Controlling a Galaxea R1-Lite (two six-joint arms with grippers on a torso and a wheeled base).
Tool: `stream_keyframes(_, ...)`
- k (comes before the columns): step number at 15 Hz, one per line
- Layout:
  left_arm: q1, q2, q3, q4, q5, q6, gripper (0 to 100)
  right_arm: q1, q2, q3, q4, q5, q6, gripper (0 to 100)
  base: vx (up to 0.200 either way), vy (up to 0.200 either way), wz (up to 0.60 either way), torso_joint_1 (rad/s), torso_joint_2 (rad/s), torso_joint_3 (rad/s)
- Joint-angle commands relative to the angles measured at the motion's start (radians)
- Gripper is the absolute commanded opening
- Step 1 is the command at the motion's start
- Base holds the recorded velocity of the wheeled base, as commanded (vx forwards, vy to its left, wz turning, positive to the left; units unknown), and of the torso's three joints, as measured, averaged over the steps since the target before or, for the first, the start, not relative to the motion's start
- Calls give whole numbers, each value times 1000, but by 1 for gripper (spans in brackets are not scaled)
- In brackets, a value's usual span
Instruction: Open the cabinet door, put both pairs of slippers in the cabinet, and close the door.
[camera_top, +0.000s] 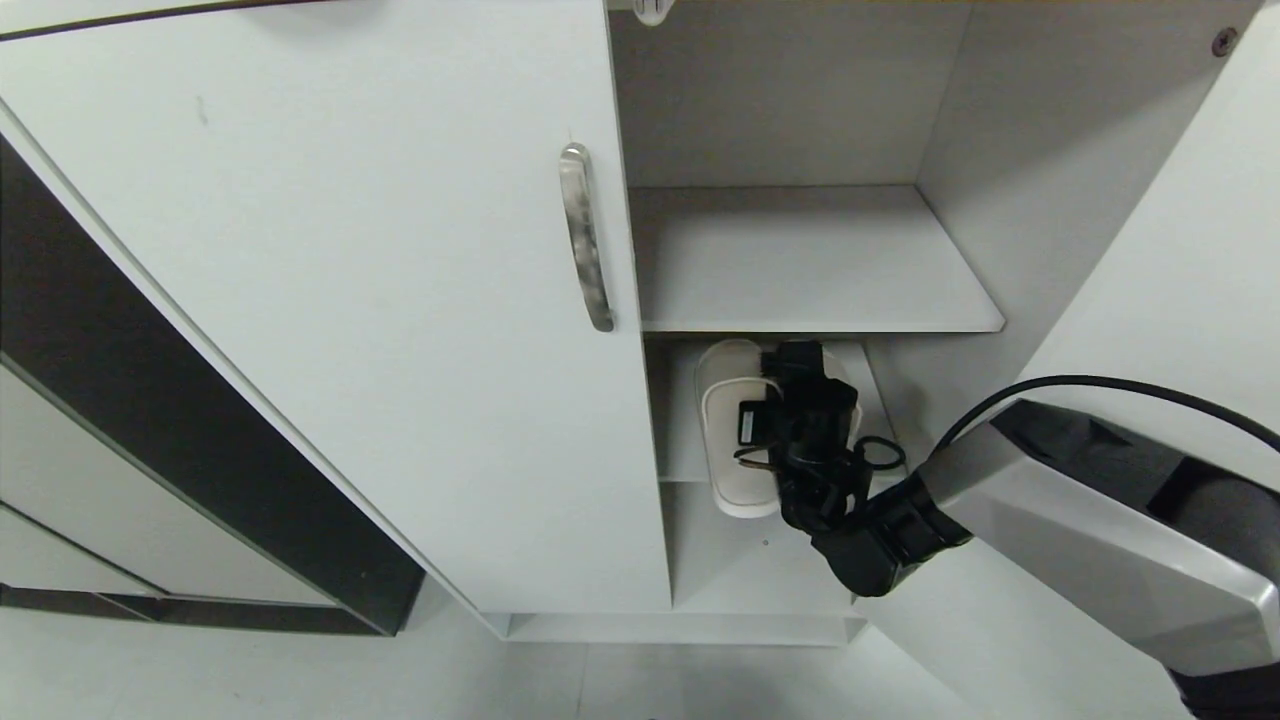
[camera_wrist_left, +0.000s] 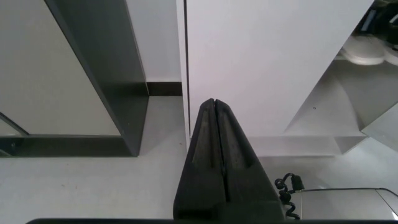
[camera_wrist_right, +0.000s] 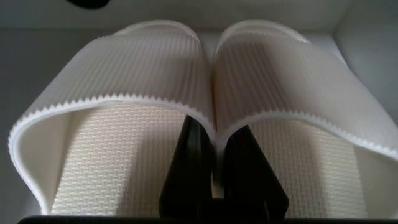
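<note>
Inside cabinet (camera_top: 1040, 150) — right arm (camera_top: 1080, 510) stretched forward | right fingers (camera_wrist_right: 183, 168) clamped on slippers (camera_wrist_right: 143, 81) | left fingers (camera_wrist_left: 202, 149) together

A pair of cream slippers (camera_wrist_right: 137, 74) with ribbed straps sits side by side, toes pointing into the cabinet (camera_top: 800, 260), on its lower shelf (camera_top: 680, 420). The right claw (camera_wrist_right: 214, 130) pinches the two straps' inner edges together. The cabinet's right door (camera_top: 1180, 250) stands swung open. The left door (camera_top: 350, 300), with a metal handle (camera_top: 587, 235), is closed.
</note>
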Motion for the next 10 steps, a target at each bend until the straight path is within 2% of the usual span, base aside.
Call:
stream_keyframes(1,0,2,0,0,0,0,0,-23,51,-84,37,2,0,0,0,0,0,0,0,0)
stream_keyframes(5,0,2,0,0,-2,1,0,-30,57,-93,60,24,0,0,0,0,0,0,0,0)
stream_keyframes(6,0,2,0,0,-2,1,0,-32,56,-91,60,24,0,100,0,0,0,0,0,0)
stream_keyframes(8,0,2,0,0,-2,3,0,-29,31,-59,58,22,-3,100,0,0,0,0,0,0)
stream_keyframes(10,0,2,0,0,-2,1,0,13,-116,145,29,34,-2,100,0,0,0,0,0,0)
